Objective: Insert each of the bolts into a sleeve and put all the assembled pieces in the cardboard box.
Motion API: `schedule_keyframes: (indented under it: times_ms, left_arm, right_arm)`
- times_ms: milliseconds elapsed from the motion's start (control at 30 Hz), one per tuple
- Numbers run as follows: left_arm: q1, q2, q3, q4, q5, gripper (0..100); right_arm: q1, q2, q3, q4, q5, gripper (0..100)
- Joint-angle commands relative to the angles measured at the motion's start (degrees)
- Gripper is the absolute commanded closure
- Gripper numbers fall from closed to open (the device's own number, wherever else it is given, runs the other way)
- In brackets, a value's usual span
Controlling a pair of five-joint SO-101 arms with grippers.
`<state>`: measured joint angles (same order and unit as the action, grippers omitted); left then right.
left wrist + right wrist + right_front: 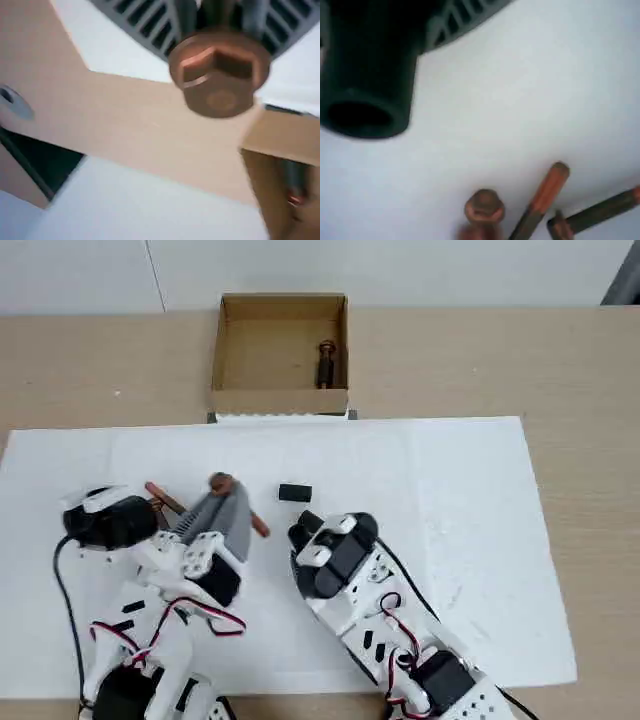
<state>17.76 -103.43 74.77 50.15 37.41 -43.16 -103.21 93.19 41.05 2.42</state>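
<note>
My left gripper (221, 490) is shut on a copper bolt (220, 481), low over the left half of the white mat; its hex head (220, 75) points toward the cardboard box (232, 350). One assembled piece (327, 362) lies inside the box. My right gripper (303, 529) sits mid-mat, shut on a black sleeve (367, 90) whose bore faces the bolts. A second sleeve (294, 492) lies loose on the mat between the two grippers. Two loose bolts rest by the left gripper, one (165, 498) to its left, the other (259, 526) poking out on its right.
The white mat (450, 540) covers most of the wooden table (580, 360), with open room on its right half. The box stands just beyond the mat's far edge. Red and black cables (210, 625) trail from both arms near the front edge.
</note>
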Motion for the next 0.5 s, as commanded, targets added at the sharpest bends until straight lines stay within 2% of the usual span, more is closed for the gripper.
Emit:
schedule_keyframes:
  times_ms: [0, 233, 467]
  left_arm:
    - [2.6, -0.4, -0.2, -1.8, 1.8, 100]
    - [2.9, -0.4, -0.2, -2.3, 1.9, 100]
    - [2.7, -0.4, 3.3, -8.4, 1.8, 100]
  right_arm:
    - [-0.9, -0.6, -1.0, -2.3, 1.6, 99.6]
    - [-2.3, -0.6, -1.8, -2.2, 1.8, 99.6]
    - [-4.4, -0.6, -2.3, -2.3, 3.6, 99.6]
